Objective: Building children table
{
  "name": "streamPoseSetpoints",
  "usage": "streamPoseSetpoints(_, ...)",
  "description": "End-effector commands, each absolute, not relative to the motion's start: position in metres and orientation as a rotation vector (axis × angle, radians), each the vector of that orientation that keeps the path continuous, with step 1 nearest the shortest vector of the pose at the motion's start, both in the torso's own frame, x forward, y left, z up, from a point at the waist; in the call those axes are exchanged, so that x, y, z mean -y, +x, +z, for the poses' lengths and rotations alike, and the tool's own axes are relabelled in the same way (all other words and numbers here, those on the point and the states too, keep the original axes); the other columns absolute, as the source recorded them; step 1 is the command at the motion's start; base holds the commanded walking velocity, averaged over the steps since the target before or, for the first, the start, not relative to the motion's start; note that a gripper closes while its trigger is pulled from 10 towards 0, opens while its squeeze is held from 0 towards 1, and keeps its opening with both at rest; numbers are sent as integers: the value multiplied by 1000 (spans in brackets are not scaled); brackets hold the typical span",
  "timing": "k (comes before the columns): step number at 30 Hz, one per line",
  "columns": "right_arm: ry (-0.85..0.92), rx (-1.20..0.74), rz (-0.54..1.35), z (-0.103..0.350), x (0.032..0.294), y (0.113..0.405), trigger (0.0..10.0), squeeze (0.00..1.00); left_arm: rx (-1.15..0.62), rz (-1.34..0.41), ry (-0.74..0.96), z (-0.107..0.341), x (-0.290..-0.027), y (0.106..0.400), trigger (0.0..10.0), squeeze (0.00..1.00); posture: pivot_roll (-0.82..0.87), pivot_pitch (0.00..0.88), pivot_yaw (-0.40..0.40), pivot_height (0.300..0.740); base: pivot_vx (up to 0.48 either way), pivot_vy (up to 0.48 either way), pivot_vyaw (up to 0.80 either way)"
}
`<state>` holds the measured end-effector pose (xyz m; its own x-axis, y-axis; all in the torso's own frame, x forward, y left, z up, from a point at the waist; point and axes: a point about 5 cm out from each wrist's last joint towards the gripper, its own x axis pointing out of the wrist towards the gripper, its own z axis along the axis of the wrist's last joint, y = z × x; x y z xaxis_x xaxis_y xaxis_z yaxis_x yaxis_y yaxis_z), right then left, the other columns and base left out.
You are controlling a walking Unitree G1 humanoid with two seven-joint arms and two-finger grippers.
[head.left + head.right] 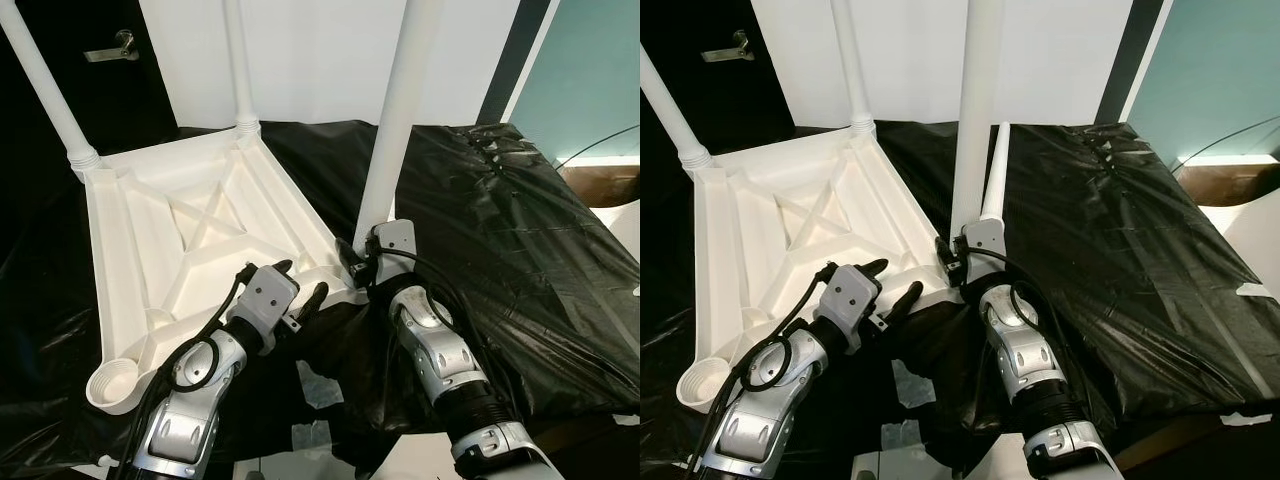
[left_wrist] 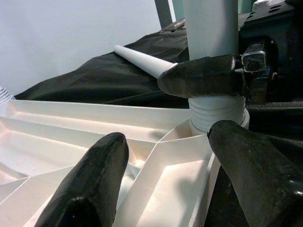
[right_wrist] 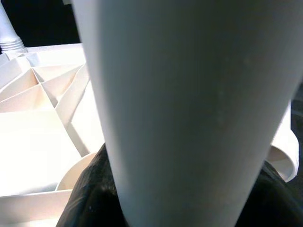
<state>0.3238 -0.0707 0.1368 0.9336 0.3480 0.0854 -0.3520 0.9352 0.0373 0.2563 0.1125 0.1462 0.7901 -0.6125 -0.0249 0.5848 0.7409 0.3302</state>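
Tabletop [image 1: 180, 250] lies upside down on the black-covered bench [image 1: 520, 230], two far legs already upright. Right end effector [image 1: 366, 252] clamps the third leg [image 1: 400, 110] just above its corner socket; left end effector [image 1: 300, 285], fingers spread wide, straddles the tabletop's near rim w/o gripping. Risk: leg tilts and cross-threads, or tabletop slides since nothing pins it. Spare leg [image 1: 996, 170] lies beside; near-left socket [image 1: 118, 381] unfilled.

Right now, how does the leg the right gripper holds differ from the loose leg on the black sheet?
The held leg stands upright in the upturned tabletop's corner socket, clamped near its base by the right gripper. The loose leg lies apart on the black sheet, untouched and unattached. Both are white and tapered.
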Motion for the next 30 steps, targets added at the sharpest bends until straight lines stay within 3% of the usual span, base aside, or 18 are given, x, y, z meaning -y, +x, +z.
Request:
streamPoseSetpoints(1, 57, 21, 316, 126, 77, 322, 10000, 0, 97, -570, 338, 147, -117, 259, 10000, 0, 131, 0, -31, 740, 0, 0, 0)
streamPoseSetpoints(4, 54, 25, 313, 127, 78, 322, 10000, 0, 96, -571, 340, 147, -117, 259, 10000, 0, 132, 0, -31, 740, 0, 0, 0)
streamPoseSetpoints(5, 51, 30, 314, 128, 80, 321, 10000, 388, 95, -571, 338, 147, -116, 258, 10000, 0, 131, 0, -31, 740, 0, 0, 0)
streamPoseSetpoints(6, 52, 37, 319, 129, 82, 321, 10000, 1000, 93, -572, 339, 146, -116, 258, 10000, 0, 132, 0, -30, 740, 0, 0, 0)
streamPoseSetpoints(10, 62, 42, 330, 130, 85, 321, 10000, 1000, 92, -572, 339, 146, -116, 257, 10000, 0, 132, 0, -30, 740, 0, 0, 0)
streamPoseSetpoints(18, 90, 80, 554, 138, 114, 327, 10000, 1000, 84, -576, 339, 146, -116, 256, 10000, 0, 126, 0, -21, 740, 0, 0, 0)
streamPoseSetpoints(19, 72, 84, 600, 141, 118, 331, 10000, 416, 86, -576, 336, 146, -116, 256, 10000, 0, 123, 2, -20, 740, 0, 0, 0)
streamPoseSetpoints(21, 61, 88, 627, 144, 120, 334, 10000, 416, 87, -577, 335, 147, -116, 256, 10000, 0, 123, 2, -20, 740, 0, 0, 0)
streamPoseSetpoints(22, 47, 86, 663, 145, 122, 337, 10000, 0, 88, -577, 334, 147, -116, 257, 10000, 0, 122, 2, -20, 740, 0, 0, 0)
streamPoseSetpoints(30, -39, 49, 890, 148, 116, 343, 10000, 0, 87, -581, 335, 147, -115, 256, 10000, 0, 131, 7, -25, 740, 0, 0, 0)
